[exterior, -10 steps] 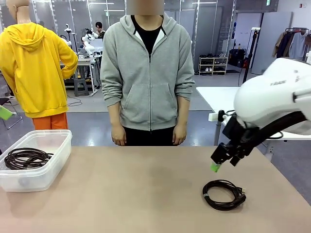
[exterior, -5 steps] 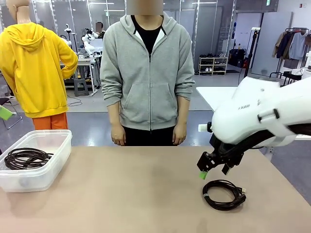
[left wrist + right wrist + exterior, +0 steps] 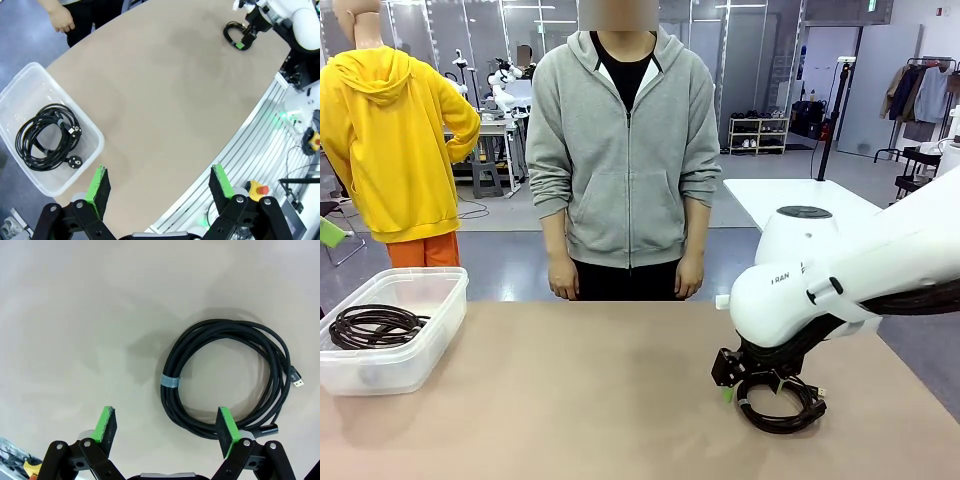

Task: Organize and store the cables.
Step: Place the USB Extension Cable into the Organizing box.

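Note:
One cable, a black coil bound with a blue band, lies on the table at the right; in the right wrist view this cable shows a USB tip. My right gripper hangs open just above the coil's left edge; seen from its own wrist, the right gripper straddles the coil's near side, not touching it. Other cables lie coiled in the clear plastic bin at the left. My left gripper is open and empty, high above the table, beside the bin holding cables.
A person in a grey hoodie stands at the far edge, hands hanging at the sides. Bare tabletop stretches between the bin and the coil. In the left wrist view the table's edge and a metal rail run below right.
My right arm has swung left and down, bringing its open gripper from above the coil to just over its left edge. The coil, the bin and the person have not moved.

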